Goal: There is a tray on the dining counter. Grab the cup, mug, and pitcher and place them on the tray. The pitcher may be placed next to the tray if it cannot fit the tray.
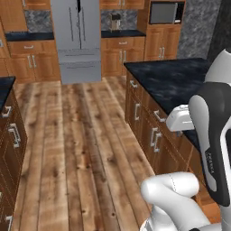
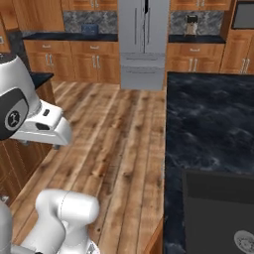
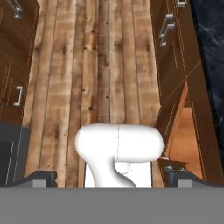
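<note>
The tray, cup, mug and pitcher are out of view. My gripper (image 3: 110,177) points down at the wooden floor (image 3: 100,65), with its two dark fingertips (image 3: 41,176) far apart and nothing between them, so it is open. The white hand (image 1: 180,118) hangs beside the edge of a black marbled counter (image 1: 173,81) with brown cabinets beneath it. That counter (image 2: 213,124) fills the right side of the right base view; I cannot tell whether it is the dining counter.
A grey sink (image 2: 218,208) is sunk into the near part of the counter. A steel fridge (image 1: 76,40) and a microwave (image 1: 166,12) stand at the far wall. More cabinets (image 1: 11,135) line the left. A wide wooden aisle (image 1: 76,135) runs between.
</note>
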